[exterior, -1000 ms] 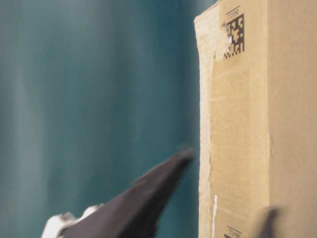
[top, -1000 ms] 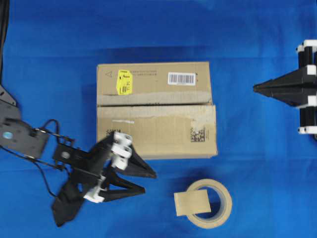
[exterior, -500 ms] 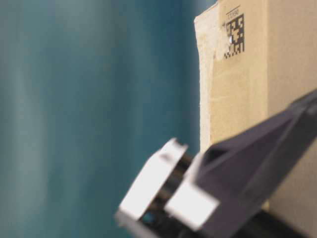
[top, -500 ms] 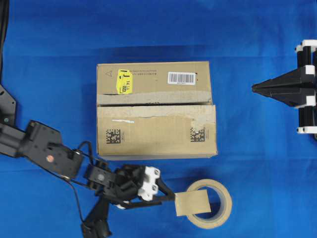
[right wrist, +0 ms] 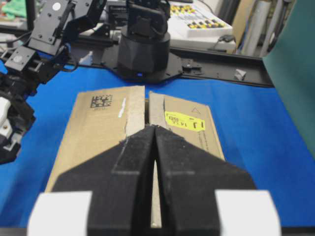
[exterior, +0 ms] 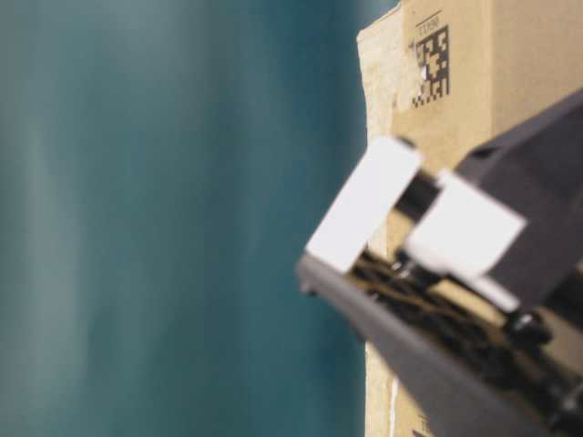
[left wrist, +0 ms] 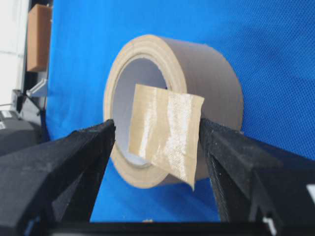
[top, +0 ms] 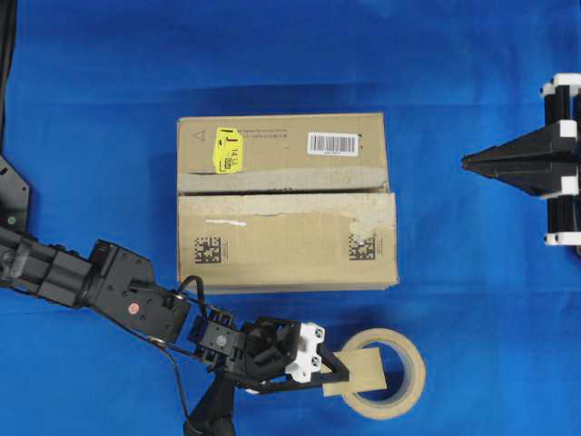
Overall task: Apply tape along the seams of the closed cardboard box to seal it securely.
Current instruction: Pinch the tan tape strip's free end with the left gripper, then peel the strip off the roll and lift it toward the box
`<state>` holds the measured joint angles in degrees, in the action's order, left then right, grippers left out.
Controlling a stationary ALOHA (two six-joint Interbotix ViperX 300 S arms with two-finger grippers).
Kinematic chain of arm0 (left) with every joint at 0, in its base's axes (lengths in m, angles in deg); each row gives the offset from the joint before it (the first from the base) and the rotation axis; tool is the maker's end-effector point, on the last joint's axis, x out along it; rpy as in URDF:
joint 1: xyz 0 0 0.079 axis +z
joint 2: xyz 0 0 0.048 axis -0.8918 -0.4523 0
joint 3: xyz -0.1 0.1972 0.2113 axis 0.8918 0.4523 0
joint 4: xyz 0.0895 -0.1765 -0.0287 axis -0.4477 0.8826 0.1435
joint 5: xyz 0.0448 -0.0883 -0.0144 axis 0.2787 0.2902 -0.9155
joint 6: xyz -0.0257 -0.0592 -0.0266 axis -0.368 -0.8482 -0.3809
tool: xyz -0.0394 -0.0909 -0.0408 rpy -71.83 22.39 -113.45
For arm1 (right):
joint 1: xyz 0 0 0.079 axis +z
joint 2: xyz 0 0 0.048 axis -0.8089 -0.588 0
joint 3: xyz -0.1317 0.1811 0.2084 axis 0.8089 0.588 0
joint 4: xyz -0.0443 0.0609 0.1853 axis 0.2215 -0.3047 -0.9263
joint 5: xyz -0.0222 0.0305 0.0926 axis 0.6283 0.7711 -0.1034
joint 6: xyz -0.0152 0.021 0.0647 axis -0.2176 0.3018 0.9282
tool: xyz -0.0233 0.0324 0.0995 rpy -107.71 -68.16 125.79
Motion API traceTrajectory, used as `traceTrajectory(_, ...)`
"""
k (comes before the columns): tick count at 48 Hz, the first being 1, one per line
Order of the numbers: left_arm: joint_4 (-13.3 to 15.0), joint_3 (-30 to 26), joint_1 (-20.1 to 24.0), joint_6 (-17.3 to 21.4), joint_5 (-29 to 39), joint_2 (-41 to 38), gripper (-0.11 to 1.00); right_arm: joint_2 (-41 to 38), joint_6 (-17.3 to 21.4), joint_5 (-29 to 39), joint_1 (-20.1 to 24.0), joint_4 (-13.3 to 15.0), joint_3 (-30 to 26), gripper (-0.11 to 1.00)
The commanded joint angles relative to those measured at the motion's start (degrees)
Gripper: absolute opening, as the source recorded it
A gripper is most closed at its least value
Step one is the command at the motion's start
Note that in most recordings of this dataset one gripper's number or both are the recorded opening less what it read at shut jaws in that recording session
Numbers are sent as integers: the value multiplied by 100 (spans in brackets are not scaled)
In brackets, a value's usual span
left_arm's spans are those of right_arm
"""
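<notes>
The brown cardboard box (top: pixel 287 202) lies mid-table, its flaps closed, and the dark seam (top: pixel 281 192) runs across its width. The box (right wrist: pixel 103 128) and the seam (right wrist: pixel 146 101) also show in the right wrist view. A small tan piece of tape (top: pixel 361 371) hangs off the beige tape roll (top: pixel 404 400) in front of the box. My left gripper (top: pixel 336 375) is open, with a jaw on each side of the tape piece (left wrist: pixel 165 135) and a gap on both sides. My right gripper (top: pixel 467 162) hovers shut and empty at the far right, pointing at the box.
A blue cloth (top: pixel 472 291) covers the table. The roll (left wrist: pixel 216 73) lies flat before the left wrist camera. In the table-level view, the left gripper's blurred body (exterior: pixel 437 273) hides much of the box's side (exterior: pixel 455 109). Black arm bases (right wrist: pixel 145 44) sit behind the box.
My left arm has swung from the box's front left corner down and right to the tape roll. Its open jaws now flank the tape piece. The right arm has not moved.
</notes>
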<state>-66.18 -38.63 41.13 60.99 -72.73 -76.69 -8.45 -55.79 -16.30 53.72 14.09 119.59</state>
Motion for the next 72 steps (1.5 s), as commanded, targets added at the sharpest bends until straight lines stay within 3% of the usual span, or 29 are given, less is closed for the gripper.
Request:
traceTrajectory(1,18,-158,-9,-18,18,44,65,-18,-9,-26,-9,9,-88,2)
traceTrajectory(8,18,-185,0,-88,211,26,57,-18,-9,18,-9,9,-70,2)
traceTrajectory(20,44,-167,-9,-167,501,70,7,-18,-9,26,-9,9,-70,2)
traceTrajectory(23,53,-158,-9,-167,536,123,0,-18,-9,26,-9,9,-62,2)
traceTrajectory(45,26,-237,79,-9,1046,791,0,-9,-9,62,0,9,-79,2)
traceTrajectory(59,26,-79,325,422,1433,1679,0,9,0,167,18,9,-88,2)
traceTrajectory(72,18,343,817,993,1433,2364,0,9,0,290,18,0,-123,2)
